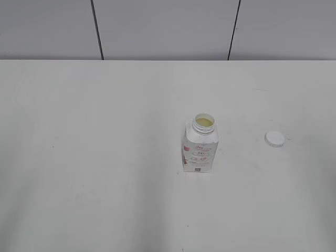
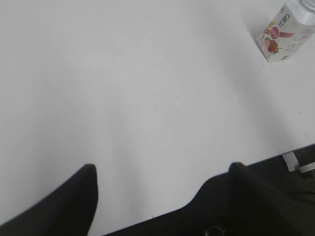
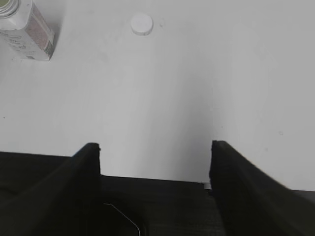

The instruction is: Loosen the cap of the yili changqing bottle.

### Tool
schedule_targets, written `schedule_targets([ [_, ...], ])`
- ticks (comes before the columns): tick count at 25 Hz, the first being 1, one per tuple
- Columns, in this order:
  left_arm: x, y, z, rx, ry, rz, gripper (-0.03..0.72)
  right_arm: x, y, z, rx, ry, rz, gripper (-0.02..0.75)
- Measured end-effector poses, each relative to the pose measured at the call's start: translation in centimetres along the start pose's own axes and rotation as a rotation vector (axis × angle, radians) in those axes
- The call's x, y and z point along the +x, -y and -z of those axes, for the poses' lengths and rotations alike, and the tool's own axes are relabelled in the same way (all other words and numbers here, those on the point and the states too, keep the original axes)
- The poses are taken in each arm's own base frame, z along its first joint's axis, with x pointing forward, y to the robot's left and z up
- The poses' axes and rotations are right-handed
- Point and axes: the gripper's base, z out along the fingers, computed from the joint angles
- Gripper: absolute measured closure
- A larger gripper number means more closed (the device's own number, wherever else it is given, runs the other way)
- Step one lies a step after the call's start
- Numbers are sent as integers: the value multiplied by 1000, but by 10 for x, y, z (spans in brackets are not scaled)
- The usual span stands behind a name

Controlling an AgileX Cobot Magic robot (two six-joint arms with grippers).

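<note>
The yili changqing bottle (image 1: 200, 146) stands upright right of the table's middle, its round neck uncovered and a pale liquid showing inside. It also shows at the top right of the left wrist view (image 2: 287, 35) and the top left of the right wrist view (image 3: 25, 28). The white cap (image 1: 274, 138) lies flat on the table to the bottle's right, apart from it, and shows in the right wrist view (image 3: 141, 24). My left gripper (image 2: 162, 169) and right gripper (image 3: 155, 146) are both open, empty, and far from the bottle. Neither arm shows in the exterior view.
The white table (image 1: 105, 157) runs back to a grey panelled wall (image 1: 168, 29). In both wrist views the table's near edge (image 3: 152, 178) shows between the jaws, with dark floor beyond it.
</note>
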Motion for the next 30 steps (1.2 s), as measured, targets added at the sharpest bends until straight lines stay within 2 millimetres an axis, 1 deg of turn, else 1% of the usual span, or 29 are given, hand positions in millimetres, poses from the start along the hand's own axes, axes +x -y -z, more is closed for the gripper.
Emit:
schedule_targets([
  [4, 3, 0, 5, 2, 36, 0, 189, 11, -1, 5, 2, 36, 2, 191],
  [10, 10, 2, 16, 15, 120, 2, 189, 34, -3, 13, 6, 113, 5, 191],
  [13, 15, 2, 23, 21, 171, 2, 189, 47, -4, 11, 0, 136, 3, 191],
  [19, 25, 2, 35, 25, 271, -2, 189, 71, -8, 0, -26, 148, -4, 191],
  [26, 26, 3, 34, 27, 268, -1, 189, 85, -9, 7, -25, 236, 1, 191],
  [30, 26, 3, 34, 27, 269, -1, 189, 90, -9, 8, -14, 267, 4, 191],
])
